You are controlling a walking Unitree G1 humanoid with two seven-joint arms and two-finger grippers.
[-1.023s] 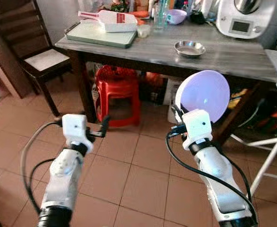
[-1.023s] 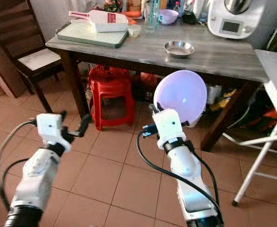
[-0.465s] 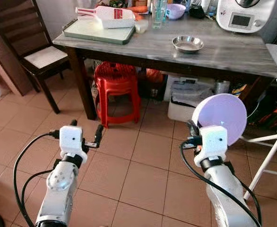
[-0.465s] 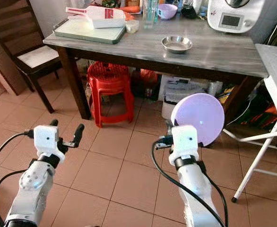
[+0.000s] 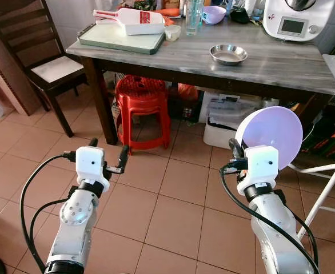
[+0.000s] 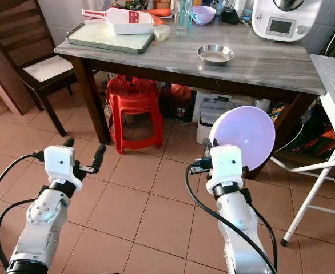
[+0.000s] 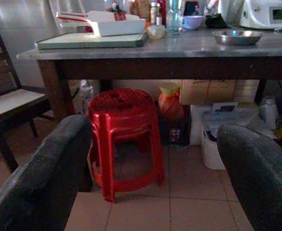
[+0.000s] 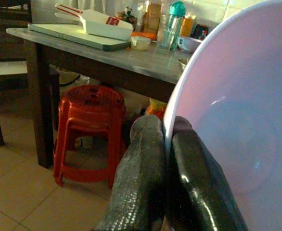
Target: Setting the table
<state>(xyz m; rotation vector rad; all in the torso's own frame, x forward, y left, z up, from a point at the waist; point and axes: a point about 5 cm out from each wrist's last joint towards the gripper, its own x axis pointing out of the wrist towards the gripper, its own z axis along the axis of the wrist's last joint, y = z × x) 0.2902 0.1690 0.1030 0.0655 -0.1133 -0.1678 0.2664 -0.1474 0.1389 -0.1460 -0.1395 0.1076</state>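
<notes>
Right gripper (image 6: 208,161) carrying a bowl (image 6: 244,137) toward the table (image 6: 270,65). The two black fingers (image 8: 141,168) are pinched together on the bowl's rim, one on each face, so the bowl stands on edge, its hollow side facing the robot, out in front of the table and higher than its top. The bowl looks thin, stiff and light, probably plastic or melamine; its glossy surface may slip in so narrow a hold, and with all its width to the right of the fingers it could pivot if swung quickly. The rim is the sensible place to hold it; it would need tipping flat before being set down. On the table, a steel bowl (image 5: 228,54) sits near the front edge and a tray (image 5: 122,39) at the left end. Left gripper (image 5: 107,161) is spread wide and empty, facing the red stool (image 7: 124,130) under the table.
</notes>
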